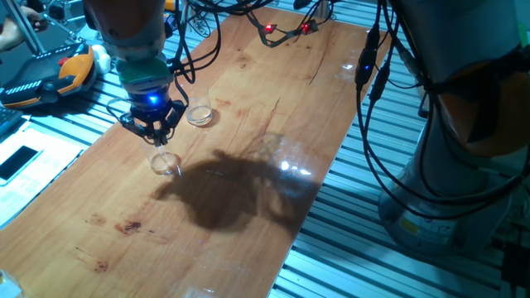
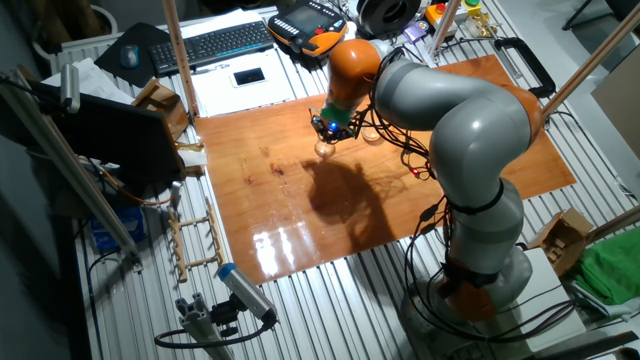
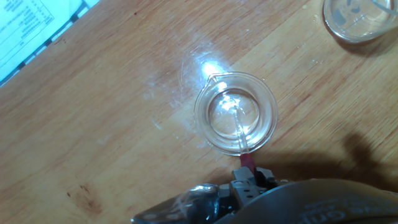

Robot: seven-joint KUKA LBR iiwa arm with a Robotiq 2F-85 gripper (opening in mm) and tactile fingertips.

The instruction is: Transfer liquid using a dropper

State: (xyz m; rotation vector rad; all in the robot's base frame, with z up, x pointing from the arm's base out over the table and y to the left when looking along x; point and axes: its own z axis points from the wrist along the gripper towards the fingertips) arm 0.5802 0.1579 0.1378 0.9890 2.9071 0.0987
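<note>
In the hand view the jaws are in sight at the bottom edge, closed on the dropper. The thin clear plastic dropper with a purple-pink end shows from the jaws down to where it dips into the small clear spouted cup. A second clear vessel, a tall-sided beaker, is cut off by the top right corner. In the farther fixed view the dropper is too small to make out.
</note>
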